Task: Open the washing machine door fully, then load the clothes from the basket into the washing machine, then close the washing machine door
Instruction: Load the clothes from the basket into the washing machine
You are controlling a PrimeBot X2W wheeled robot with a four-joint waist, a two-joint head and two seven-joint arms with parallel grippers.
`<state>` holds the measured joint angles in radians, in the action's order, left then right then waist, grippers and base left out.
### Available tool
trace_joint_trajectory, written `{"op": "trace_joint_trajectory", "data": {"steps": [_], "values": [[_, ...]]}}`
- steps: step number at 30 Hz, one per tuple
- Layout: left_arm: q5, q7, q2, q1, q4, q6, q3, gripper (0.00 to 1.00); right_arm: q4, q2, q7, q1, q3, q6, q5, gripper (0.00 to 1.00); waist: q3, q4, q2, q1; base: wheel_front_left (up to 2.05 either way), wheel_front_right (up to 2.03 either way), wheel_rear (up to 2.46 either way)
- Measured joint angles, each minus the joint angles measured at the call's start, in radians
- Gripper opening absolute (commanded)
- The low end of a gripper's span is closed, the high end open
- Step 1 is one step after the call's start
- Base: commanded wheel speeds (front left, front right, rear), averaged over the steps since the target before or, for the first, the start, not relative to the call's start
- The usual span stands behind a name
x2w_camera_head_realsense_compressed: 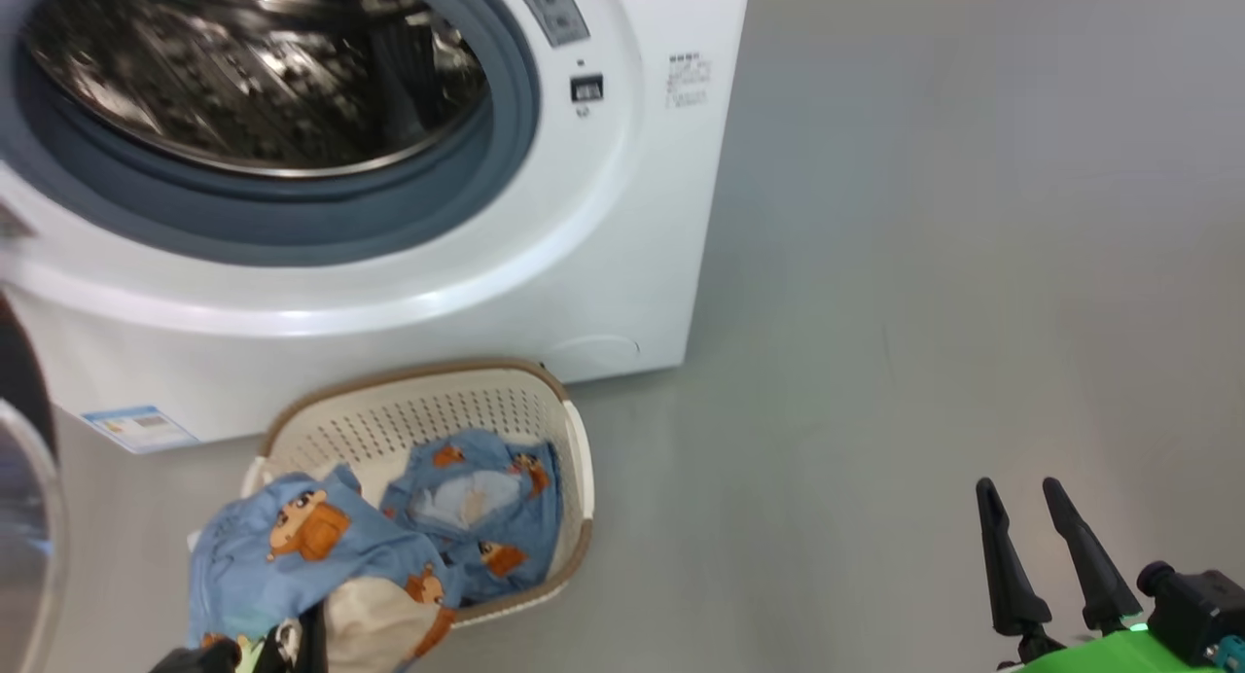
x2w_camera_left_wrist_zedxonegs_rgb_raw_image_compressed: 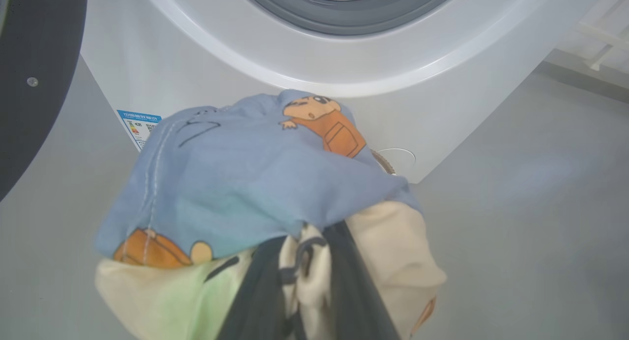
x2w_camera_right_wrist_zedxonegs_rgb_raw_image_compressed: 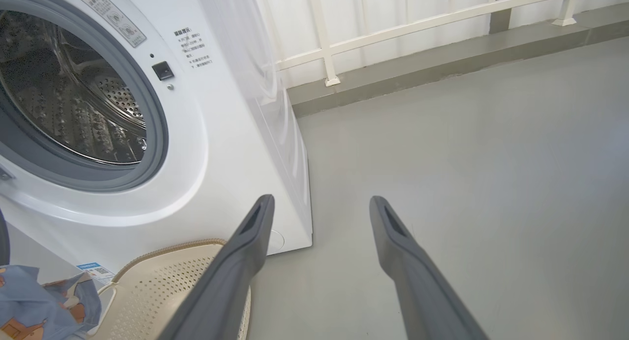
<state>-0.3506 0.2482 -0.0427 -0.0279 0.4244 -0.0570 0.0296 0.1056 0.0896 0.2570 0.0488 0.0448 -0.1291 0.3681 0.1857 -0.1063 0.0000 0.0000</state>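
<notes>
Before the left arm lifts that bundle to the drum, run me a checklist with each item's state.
1. Washing machine door clear of the opening: ok.
2. Drum mouth unobstructed: ok.
3. Left gripper shut on the clothes, blue and cream together: ok.
4. Basket emptied: not ok, blue cloth lies inside.
5. Held bundle separate from that cloth: cannot tell.
6. Right gripper open, empty, off to the side: ok.
</notes>
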Motion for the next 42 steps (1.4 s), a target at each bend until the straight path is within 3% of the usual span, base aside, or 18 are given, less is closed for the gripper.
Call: {"op": "trace_joint_trajectory", "data": {"steps": [15, 26, 42], "values": [[-0.045, 0.0, -0.001, 0.176, -0.208, -0.013, 0.028, 0.0, -0.004, 0.008, 0.0, 0.096, -0.002, 0.0, -0.024, 1.0, -0.166, 0.081, 0.0, 0.0, 0.0, 0.0, 0.0], [-0.042, 0.0, -0.002, 0.235, -0.255, -0.027, 0.021, 0.0, -0.007, 0.012, 0.0, 0.097, -0.002, 0.0, -0.024, 1.0, -0.201, 0.119, 0.0, 0.0, 0.0, 0.0, 0.0], [-0.039, 0.0, -0.002, 0.239, -0.281, -0.028, 0.016, 0.0, -0.006, 0.014, 0.0, 0.098, -0.007, 0.0, -0.026, 1.0, -0.214, 0.11, 0.0, 0.0, 0.0, 0.0, 0.0]]}}
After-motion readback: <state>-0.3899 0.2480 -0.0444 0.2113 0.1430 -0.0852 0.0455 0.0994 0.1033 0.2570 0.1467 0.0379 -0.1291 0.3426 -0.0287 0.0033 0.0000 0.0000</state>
